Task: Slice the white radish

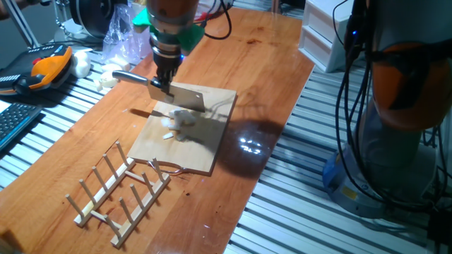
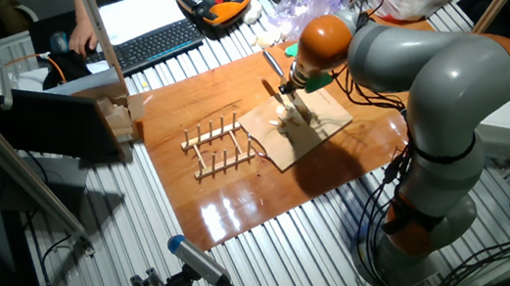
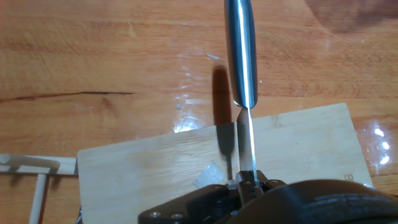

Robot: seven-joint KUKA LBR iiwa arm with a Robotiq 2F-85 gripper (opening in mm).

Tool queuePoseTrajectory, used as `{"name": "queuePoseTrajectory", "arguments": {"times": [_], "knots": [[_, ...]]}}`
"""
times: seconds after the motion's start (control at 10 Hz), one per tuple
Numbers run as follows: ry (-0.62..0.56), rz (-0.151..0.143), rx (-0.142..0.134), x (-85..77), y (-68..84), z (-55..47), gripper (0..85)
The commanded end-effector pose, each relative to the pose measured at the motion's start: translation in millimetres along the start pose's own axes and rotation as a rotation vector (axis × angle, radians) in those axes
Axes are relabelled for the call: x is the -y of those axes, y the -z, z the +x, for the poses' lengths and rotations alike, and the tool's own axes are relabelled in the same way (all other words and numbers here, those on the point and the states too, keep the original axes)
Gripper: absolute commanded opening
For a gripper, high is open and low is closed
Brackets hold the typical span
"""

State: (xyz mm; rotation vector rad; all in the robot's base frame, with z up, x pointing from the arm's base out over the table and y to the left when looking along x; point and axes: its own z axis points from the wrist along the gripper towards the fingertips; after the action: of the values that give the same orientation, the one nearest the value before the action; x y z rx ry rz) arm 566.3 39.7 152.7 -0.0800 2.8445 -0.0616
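Observation:
A few small white radish point(image 1: 179, 122) bits lie on the wooden board point(image 1: 201, 152) near its middle. My gripper point(image 1: 164, 77) hangs just above them and is shut on a steel knife point(image 1: 182, 98), whose broad blade stands over the radish and whose handle point(image 1: 129, 77) sticks out to the left. In the hand view the knife point(image 3: 241, 56) runs straight ahead, blade edge-on, with one pale radish point(image 3: 208, 176) sliver on the board point(image 3: 137, 168) just left of it. The other fixed view shows the gripper point(image 2: 290, 94) over the board point(image 2: 318, 137); the arm doesn't hide the radish there.
A wooden dish rack point(image 1: 120, 187) stands at the near end of the board. Bigger white lumps point(image 1: 107, 76), a plastic bag point(image 1: 127, 39) and an orange pendant point(image 1: 44, 69) lie beyond the table's left edge. The robot base point(image 1: 402, 106) is on the right.

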Motion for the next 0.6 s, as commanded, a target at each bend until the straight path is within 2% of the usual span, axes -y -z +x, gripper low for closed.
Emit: {"name": "queuePoseTrajectory", "arguments": {"times": [0.0, 0.1, 0.5], "knots": [[-0.002, -0.003, -0.001, -1.1, -0.6, -0.1, 0.0], [-0.006, -0.006, -0.001, -2.4, -3.6, 1.4, 0.0], [-0.002, -0.01, 0.021, 1.0, -14.3, 23.1, 0.0]]}}
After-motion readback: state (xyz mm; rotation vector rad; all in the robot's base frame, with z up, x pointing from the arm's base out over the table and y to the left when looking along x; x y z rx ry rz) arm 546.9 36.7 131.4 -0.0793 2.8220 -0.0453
